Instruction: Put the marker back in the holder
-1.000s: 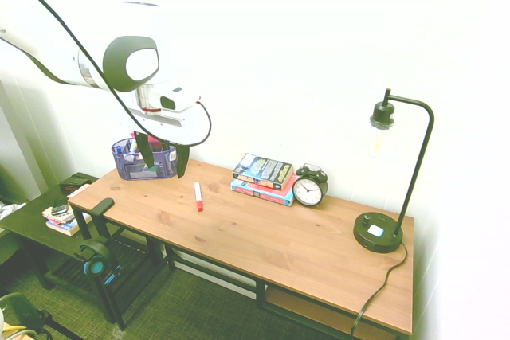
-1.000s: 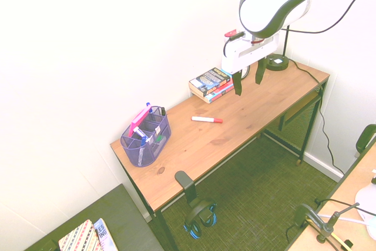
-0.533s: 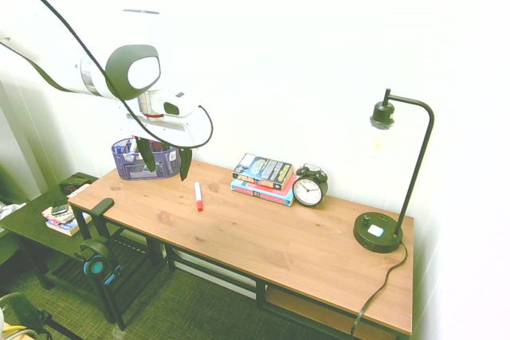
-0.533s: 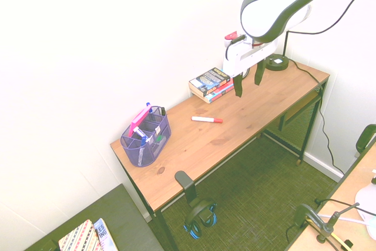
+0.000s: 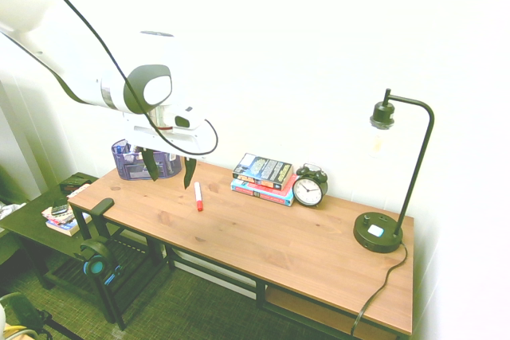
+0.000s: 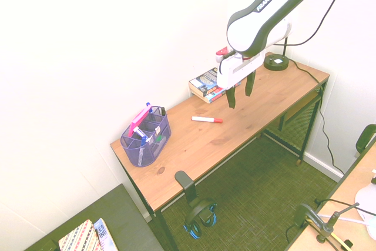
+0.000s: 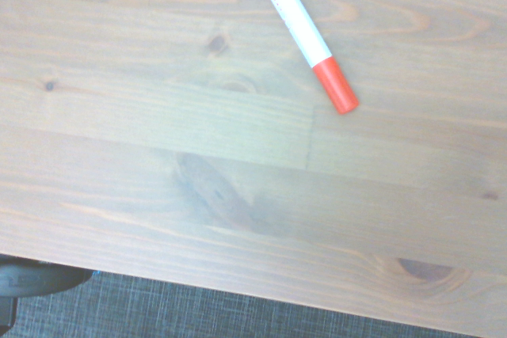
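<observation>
White walls are backing a long wooden counter (image 5: 263, 236) in the first exterior view. Item: the marker (image 5: 198, 196), white barrel, red cap, is lying flat on the bare wood, touching nothing. Item: the holder (image 5: 131, 162), purple-blue wire mesh, is standing at the counter's far left end near the wall, partly hidden behind the arm. Item: the end effector (image 5: 170, 169) is hanging above the counter just past the marker's red-capped end, pointing down, its two dark fingers standing apart and gripping nothing. Item: a stack of books (image 5: 264, 178) is lying beside a black alarm clock (image 5: 308, 189); the cover print is too small to read. Item: a black desk lamp (image 5: 386, 189) is standing at the right end.

Second exterior view: the arm is bearing the lettering "FRANKA EMIKA". The end effector (image 6: 239, 93) is hovering just past the marker's (image 6: 207, 120) red-capped end, fingers spread, empty. The holder (image 6: 146, 139), well apart from the marker, is carrying a pink item and blue pens. Books (image 6: 210, 84) are sitting by the wall; titles unreadable.

Wrist view: the marker (image 7: 303, 32) is lying diagonally on wood grain; faint print on the barrel is illegible.
</observation>
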